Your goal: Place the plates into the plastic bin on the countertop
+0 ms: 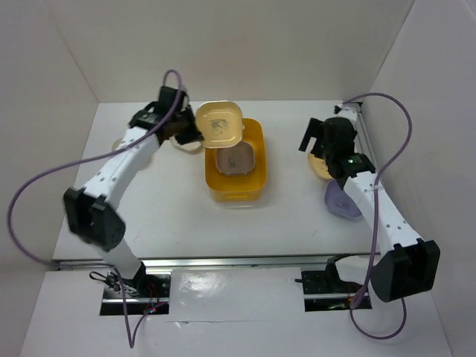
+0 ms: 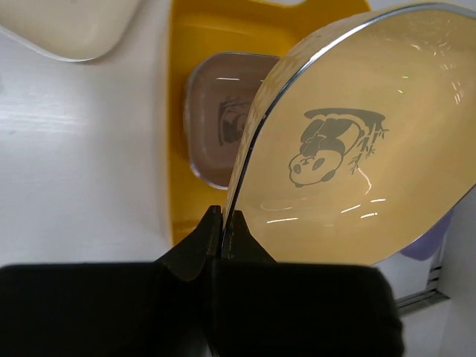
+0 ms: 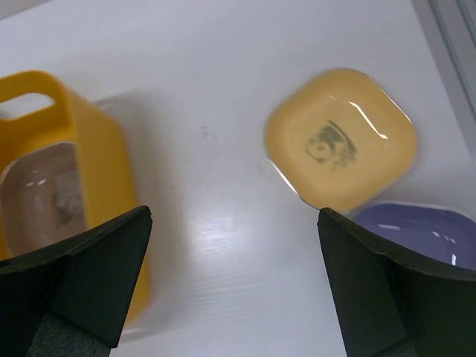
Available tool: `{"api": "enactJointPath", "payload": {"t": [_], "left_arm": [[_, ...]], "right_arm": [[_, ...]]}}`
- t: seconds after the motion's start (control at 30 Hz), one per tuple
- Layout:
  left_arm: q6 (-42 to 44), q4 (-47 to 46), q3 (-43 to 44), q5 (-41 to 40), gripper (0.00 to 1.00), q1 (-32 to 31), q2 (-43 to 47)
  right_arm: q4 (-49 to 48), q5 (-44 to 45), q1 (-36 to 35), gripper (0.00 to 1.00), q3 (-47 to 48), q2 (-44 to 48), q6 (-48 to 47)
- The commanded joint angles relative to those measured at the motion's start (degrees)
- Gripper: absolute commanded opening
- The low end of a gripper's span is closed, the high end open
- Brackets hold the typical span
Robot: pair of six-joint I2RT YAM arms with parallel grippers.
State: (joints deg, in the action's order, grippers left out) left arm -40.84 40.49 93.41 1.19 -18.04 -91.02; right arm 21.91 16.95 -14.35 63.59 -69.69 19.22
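Top external view: a beige plate (image 1: pixel 220 123) is pinched by its rim, tilted, in the left gripper (image 1: pixel 191 136) over the far end of the plastic bin (image 1: pixel 258 163), where a brown plate (image 1: pixel 235 161) is already lying. The right gripper (image 3: pixel 232 223) is spread wide and empty, near a yellow-orange plate (image 3: pixel 341 139) and a lavender plate (image 3: pixel 428 230) on the right. Step judged: drop-off. Next, the plate needs to be lowered into the bin and released.

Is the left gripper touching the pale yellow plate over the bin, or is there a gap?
Touching. The left wrist view shows it: the left gripper is closed on the rim of the pale yellow plate, one finger on each face, with no gap.
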Motion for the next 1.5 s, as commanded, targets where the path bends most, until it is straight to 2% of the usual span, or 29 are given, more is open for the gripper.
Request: {"api": "enactJointPath", "payload": {"t": [0.0, 0.03, 0.07, 0.17, 0.23, 0.37, 0.5, 0.6, 0.7, 0.73, 0.8, 0.97, 1.0, 1.1, 1.2, 1.27, 1.33, 1.47], "left_arm": [[1.90, -0.07, 9.93, -1.53, 0.00, -4.11, -9.85], [1.90, 1.77, 14.04, -2.06, 0.00, -4.71, -12.49], [1.90, 2.31, 15.56, -2.07, 0.00, -4.72, -16.69], [1.90, 3.80, 19.52, -2.41, 0.00, -4.72, -21.55], [0.33, 3.81, 19.53, -3.03, 0.00, -4.72, -24.54], [-0.91, 4.33, 19.53, -3.04, 0.00, -4.72, -27.88], [-0.39, 6.69, 21.02, -4.18, 0.14, -5.34, -31.40], [0.15, 6.71, 22.26, -4.79, 0.24, -5.86, -32.54], [0.67, 6.71, 22.78, -3.48, 0.39, -5.86, -32.55], [0.67, 6.71, 22.79, -3.48, 0.49, -5.86, -32.55], [0.15, 7.50, 22.79, -2.77, 0.54, -5.86, -32.55], [0.15, 8.64, 22.79, -2.07, 0.71, -6.56, -28.61], [0.15, 8.64, 22.79, -2.07, 0.77, -6.57, -27.73], [0.15, 9.78, 23.31, -2.07, 0.84, -7.88, -24.21], [0.67, 10.31, 23.31, -2.69, 0.90, -9.28, -19.92], [1.20, 11.71, 23.31, -1.11, 0.90, -9.81, -17.80], [1.72, 11.72, 22.62, -1.10, 0.93, -10.35, -13.58], [2.25, 11.72, 18.84, -1.10, 0.93, -10.35, -6.74]], "right_arm": [[1.29, -5.69, 7.11, 1.00, -2.77, 3.77, 3.10], [1.29, -6.48, 8.62, 1.00, -2.77, 3.77, 3.10], [1.29, -7.01, 11.07, 1.00, -2.77, 3.77, 3.62], [0.16, -6.49, 14.86, 1.00, -2.16, 0.80, 3.63], [-0.99, -7.28, 18.47, 1.00, -1.46, -1.92, 3.63], [-1.70, -6.40, 21.20, 1.00, 1.61, -11.15, 3.01], [-3.02, -5.00, 22.25, 1.00, 2.24, -18.18, 3.01], [-3.81, -3.42, 22.26, 1.00, 2.76, -19.86, 3.01], [-3.02, -1.49, 22.87, 1.00, 3.29, -21.53, 3.01], [-3.02, -0.70, 22.87, 1.00, 3.29, -22.15, 3.01], [-3.02, 1.50, 22.87, 1.00, 2.16, -22.15, 3.01], [-3.54, 3.44, 22.87, 1.00, 2.15, -24.70, 3.01], [-3.54, 3.44, 22.87, 1.00, 2.15, -26.10, 3.01], [-5.12, 2.92, 23.40, 1.00, 2.15, -28.13, 3.01], [-8.45, 3.44, 23.40, 0.93, -0.21, -28.92, 3.98], [-11.70, 3.44, 23.40, 0.86, -1.36, -28.92, 4.60], [-11.72, 2.47, 23.93, 0.85, -1.37, -28.92, 4.60], [-12.95, 2.47, 23.93, 0.75, 0.13, -32.52, 4.07]]}}
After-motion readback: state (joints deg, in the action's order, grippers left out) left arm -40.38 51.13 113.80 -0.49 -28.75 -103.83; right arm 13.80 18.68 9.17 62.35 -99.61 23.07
